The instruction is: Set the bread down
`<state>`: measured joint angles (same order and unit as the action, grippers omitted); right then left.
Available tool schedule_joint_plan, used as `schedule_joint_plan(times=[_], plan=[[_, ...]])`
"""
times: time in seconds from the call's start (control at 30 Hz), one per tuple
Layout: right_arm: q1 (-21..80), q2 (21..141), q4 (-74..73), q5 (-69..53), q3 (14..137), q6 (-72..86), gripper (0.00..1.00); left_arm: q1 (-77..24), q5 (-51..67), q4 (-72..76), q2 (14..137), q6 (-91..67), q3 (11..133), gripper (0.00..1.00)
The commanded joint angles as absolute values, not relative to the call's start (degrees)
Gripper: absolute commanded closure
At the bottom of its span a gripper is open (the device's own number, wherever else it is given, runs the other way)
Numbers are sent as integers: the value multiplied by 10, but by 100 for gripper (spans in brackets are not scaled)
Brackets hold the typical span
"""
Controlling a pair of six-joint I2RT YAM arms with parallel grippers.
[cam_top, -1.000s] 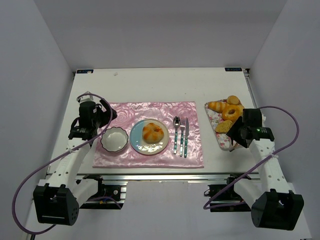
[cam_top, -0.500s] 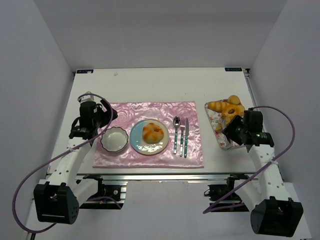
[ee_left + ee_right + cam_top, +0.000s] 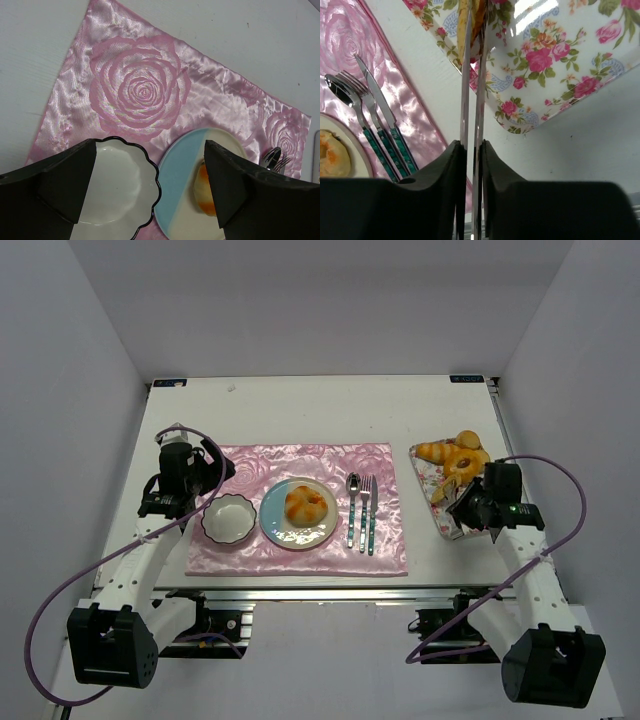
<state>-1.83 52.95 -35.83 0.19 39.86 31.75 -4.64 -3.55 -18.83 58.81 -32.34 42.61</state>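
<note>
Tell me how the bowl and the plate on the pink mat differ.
The bowl is white, scalloped and empty; the plate is blue and cream, round-rimmed and holds a bun. The bowl is smaller than the plate. Both sit on the pink mat, side by side.

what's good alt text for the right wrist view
The right gripper, shut on tongs, holds them over a flowered tray, tips at a piece of bread at the top edge. Left of it, spoon, fork and knife lie on a pink placemat.
</note>
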Motion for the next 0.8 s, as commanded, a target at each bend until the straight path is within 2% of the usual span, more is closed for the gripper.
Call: schedule_joint_plan(times=[0.0, 0.2, 0.3, 0.47, 0.57, 0.63, 0.77], plan=[[-19, 498, -349, 19, 409, 327, 80, -47, -31, -182, 583, -319, 425, 2], [-19, 443, -407, 27, 465, 317, 89, -48, -28, -182, 580, -320, 425, 2], [-18, 424, -406, -53, 496, 278, 90, -47, -26, -182, 579, -320, 425, 2], [-6, 420, -361, -299, 506, 197, 92, -48, -23, -183, 577, -320, 426, 2], [72, 423, -324, -313, 499, 190, 94, -48, -21, -188, 576, -319, 431, 2], [179, 427, -289, -252, 495, 202, 94, -47, -25, -195, 575, -320, 436, 2], [385, 516, -243, -166, 522, 207, 93, -48, -38, -210, 563, -326, 439, 2]])
